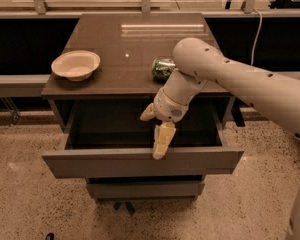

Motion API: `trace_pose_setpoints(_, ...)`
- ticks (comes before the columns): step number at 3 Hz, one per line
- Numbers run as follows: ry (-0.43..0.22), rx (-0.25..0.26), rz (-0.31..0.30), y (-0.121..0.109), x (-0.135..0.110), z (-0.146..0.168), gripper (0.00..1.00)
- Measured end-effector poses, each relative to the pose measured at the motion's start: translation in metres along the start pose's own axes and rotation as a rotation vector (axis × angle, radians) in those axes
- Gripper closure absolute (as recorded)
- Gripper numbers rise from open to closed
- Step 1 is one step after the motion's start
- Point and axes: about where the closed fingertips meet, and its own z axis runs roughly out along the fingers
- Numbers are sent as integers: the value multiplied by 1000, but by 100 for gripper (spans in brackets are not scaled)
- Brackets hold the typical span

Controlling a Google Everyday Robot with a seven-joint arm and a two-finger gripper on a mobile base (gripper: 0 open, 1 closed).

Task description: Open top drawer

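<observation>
The top drawer (90, 163) of the dark grey-brown cabinet stands pulled out towards me, and its shallow dark interior (110, 126) shows nothing inside. My gripper (160, 143) points down at a slant at the middle of the drawer front's upper edge, its tip right at that edge. The white arm (225, 74) reaches in from the right, over the cabinet's front right corner.
A cream bowl (76, 65) sits at the left of the cabinet top (125, 39). A green can (163, 68) lies near the top's front edge, just behind my arm. A narrower drawer front (140, 189) is below. Speckled floor surrounds the cabinet; dark shelving runs behind.
</observation>
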Motion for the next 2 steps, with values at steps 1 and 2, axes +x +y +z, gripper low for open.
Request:
trace_pose_setpoints(1,6,70,16,-4,7,-24,50)
trace_pose_setpoints(2,14,99,23,-9,12,-33,73)
